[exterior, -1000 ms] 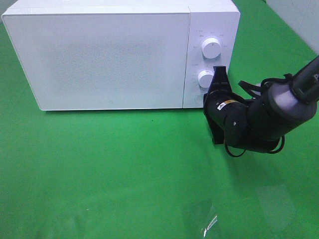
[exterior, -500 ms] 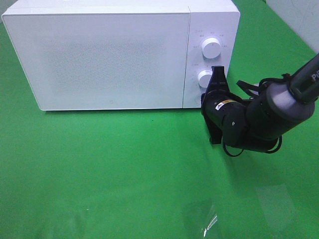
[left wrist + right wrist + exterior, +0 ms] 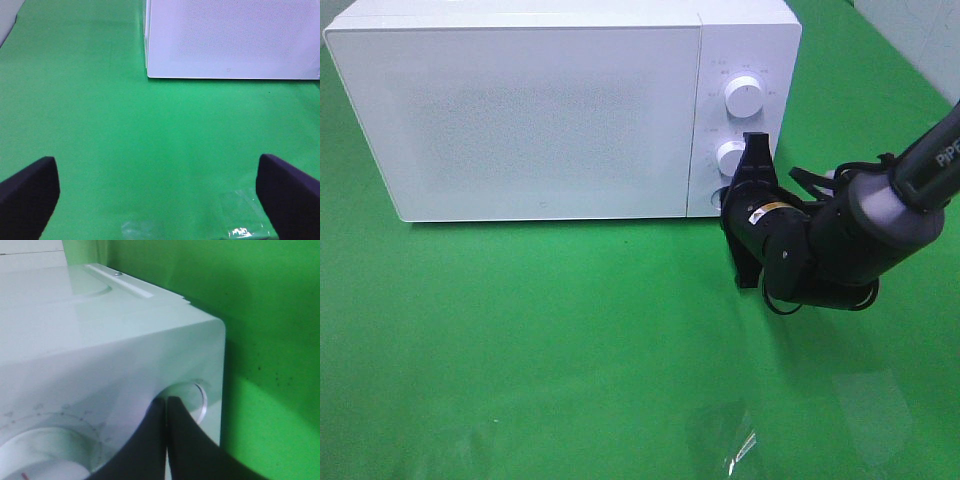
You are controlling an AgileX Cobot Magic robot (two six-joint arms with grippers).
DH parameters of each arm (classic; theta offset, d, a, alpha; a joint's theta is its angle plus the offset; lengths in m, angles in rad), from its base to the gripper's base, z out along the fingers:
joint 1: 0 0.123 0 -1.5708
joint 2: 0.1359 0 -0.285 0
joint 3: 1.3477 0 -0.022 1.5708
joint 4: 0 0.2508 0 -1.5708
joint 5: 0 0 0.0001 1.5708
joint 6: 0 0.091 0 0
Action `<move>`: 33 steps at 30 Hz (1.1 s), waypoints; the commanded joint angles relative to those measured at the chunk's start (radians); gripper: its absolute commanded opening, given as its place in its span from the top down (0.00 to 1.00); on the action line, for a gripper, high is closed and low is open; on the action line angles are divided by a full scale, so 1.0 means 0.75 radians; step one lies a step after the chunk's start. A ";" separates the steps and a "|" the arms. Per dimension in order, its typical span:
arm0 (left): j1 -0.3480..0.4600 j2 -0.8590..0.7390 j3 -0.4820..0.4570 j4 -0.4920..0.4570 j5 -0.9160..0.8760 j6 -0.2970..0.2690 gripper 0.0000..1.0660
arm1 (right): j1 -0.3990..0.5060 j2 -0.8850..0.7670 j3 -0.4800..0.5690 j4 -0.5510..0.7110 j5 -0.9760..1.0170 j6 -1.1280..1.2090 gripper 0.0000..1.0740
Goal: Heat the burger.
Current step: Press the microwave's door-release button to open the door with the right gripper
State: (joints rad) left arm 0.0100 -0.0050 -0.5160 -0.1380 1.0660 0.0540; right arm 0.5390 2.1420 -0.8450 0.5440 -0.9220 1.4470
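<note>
The burger is not in view. The white microwave [image 3: 540, 110] stands at the back with its door closed. My right gripper [image 3: 730, 196] is shut and empty, its tips at the round button [image 3: 192, 400] at the bottom of the control panel, below the lower knob [image 3: 731, 157]. In the right wrist view the two fingertips [image 3: 166, 412] are pressed together against that button. My left gripper [image 3: 160, 195] is open and empty over the green cloth in front of the microwave [image 3: 230, 35]; it is outside the high view.
An upper knob [image 3: 744, 96] sits above the lower one on the panel. A shiny transparent patch [image 3: 735, 445] lies on the green cloth near the front; it also shows in the left wrist view [image 3: 240, 222]. Green cloth covers the table.
My right gripper has crept a little left, closer to the microwave's control panel. The microwave door stays closed. The left gripper's earlier state is not shown.
</note>
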 commanded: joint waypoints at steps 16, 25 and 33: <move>0.004 -0.007 -0.001 -0.004 0.007 -0.007 0.06 | -0.004 0.019 -0.084 0.087 -0.200 -0.017 1.00; 0.004 -0.007 -0.001 -0.004 0.007 -0.007 0.06 | -0.005 0.020 -0.129 0.112 -0.301 -0.069 1.00; 0.004 -0.007 -0.001 -0.004 0.007 -0.007 0.06 | -0.019 0.029 -0.167 0.109 -0.348 -0.097 1.00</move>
State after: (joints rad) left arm 0.0100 -0.0050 -0.5160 -0.1380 1.0660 0.0540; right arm 0.5610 2.1830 -0.9070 0.6520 -0.9510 1.3990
